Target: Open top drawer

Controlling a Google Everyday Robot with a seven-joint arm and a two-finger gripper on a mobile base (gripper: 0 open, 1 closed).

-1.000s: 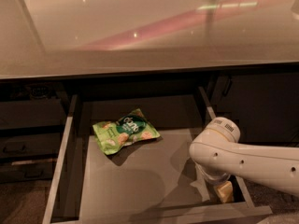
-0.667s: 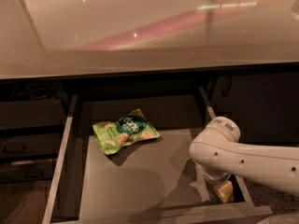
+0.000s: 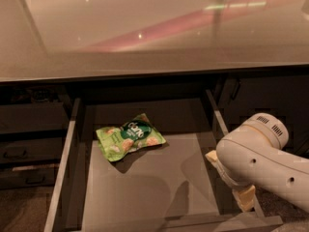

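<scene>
The top drawer point(image 3: 66, 168) stands pulled far out from under the countertop, and its pale grey inside lies open to view. Its front edge runs along the bottom of the view, and the handle is hidden. My gripper point(image 3: 243, 197) hangs low at the drawer's right wall near the front corner, mostly hidden behind my white arm point(image 3: 260, 161). A green snack bag point(image 3: 130, 137) lies flat on the drawer floor towards the back left.
A glossy beige countertop point(image 3: 145, 28) overhangs the drawer. Narrower dark drawers point(image 3: 29, 151) are stacked to the left. A dark cabinet front point(image 3: 270, 98) stands to the right, behind my arm.
My arm and gripper have moved up. The drawer and the snack bag have stayed put.
</scene>
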